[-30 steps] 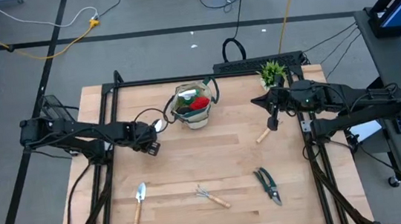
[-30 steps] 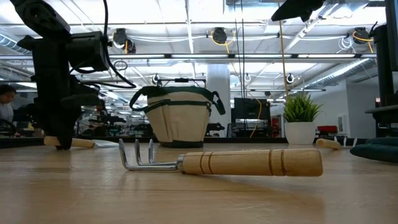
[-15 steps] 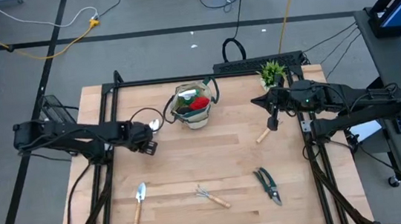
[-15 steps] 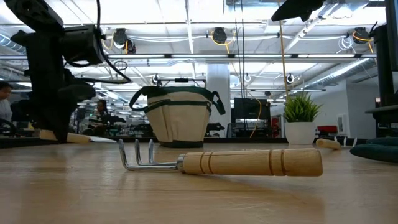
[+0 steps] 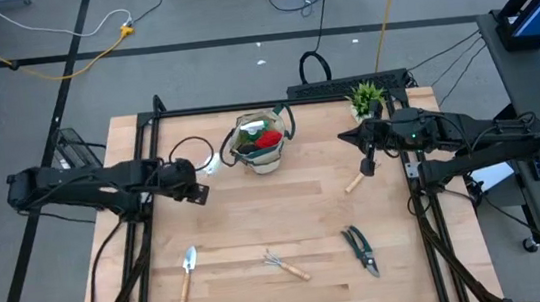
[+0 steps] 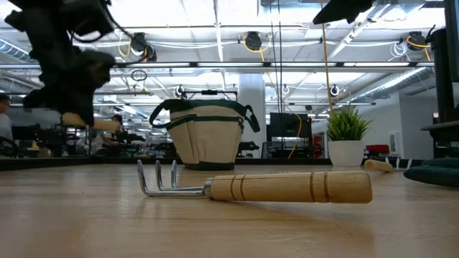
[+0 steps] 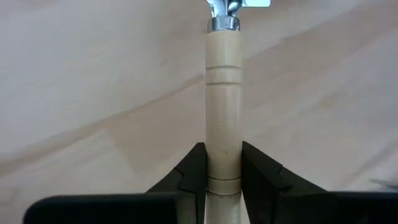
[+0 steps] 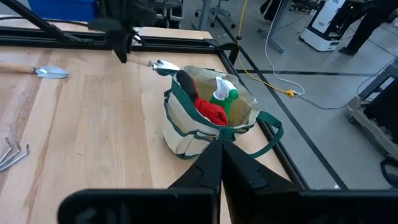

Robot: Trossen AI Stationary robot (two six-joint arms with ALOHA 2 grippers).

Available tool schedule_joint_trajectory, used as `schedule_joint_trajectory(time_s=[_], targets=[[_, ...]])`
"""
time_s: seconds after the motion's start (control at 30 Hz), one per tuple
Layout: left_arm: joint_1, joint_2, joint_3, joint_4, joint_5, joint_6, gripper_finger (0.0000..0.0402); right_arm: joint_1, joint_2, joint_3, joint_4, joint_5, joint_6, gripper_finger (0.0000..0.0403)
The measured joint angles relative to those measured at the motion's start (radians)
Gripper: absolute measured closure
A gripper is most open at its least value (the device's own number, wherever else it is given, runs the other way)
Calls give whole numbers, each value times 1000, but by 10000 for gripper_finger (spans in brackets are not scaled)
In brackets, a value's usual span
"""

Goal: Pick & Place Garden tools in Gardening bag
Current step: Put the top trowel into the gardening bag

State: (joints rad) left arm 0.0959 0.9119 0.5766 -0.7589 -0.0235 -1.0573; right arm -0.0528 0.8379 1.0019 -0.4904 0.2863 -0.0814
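So the left gripper [image 7: 224, 177] has its fingers pinched on the wooden handle of a trowel [image 7: 222, 93], nearly closed around it. In the high view that gripper [image 5: 191, 182] sits over the left half of the table [image 5: 307, 217], just left of the bag [image 5: 260, 144], with the silver blade [image 5: 209, 163] pointing toward the bag's rim. From the low view the handle [image 6: 92, 121] looks lifted clear of the tabletop, though that arm is blurry there, so I wouldn't swear to how high.

The bag stands upright near the back middle of the table. Inside it you can see the red-black glove [image 8: 208, 111] and the green spray bottle [image 8: 225, 94] poking up.

The right gripper [image 8: 221, 163] is fully closed with nothing in it, hovering over the right side of the table and facing the bag. Just below it in the high view lies another wooden handle [image 5: 354, 182], flat on the table.

Still lying along the front of the table: a second trowel [image 5: 187, 272] on the left, the rake [image 5: 284, 264] in the middle, and the shears [image 5: 361, 249] to the right. All three are well apart from each other and from the bag. The little potted plant [image 5: 366, 98] sits at the back right corner, beside the right arm.
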Motion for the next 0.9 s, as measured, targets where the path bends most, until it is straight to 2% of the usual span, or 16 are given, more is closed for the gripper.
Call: schedule_joint_trajectory(time_s=[0.47,0.63,0.9], targets=[[-61,-38,136,16,6,33,330,0,-27,0,-99,-4,96,403],[-88,-38,137,128,33,28,330,0,-46,0,-98,-57,99,403],[-136,-38,137,398,52,50,330,0,-51,-71,-82,-55,90,403]])
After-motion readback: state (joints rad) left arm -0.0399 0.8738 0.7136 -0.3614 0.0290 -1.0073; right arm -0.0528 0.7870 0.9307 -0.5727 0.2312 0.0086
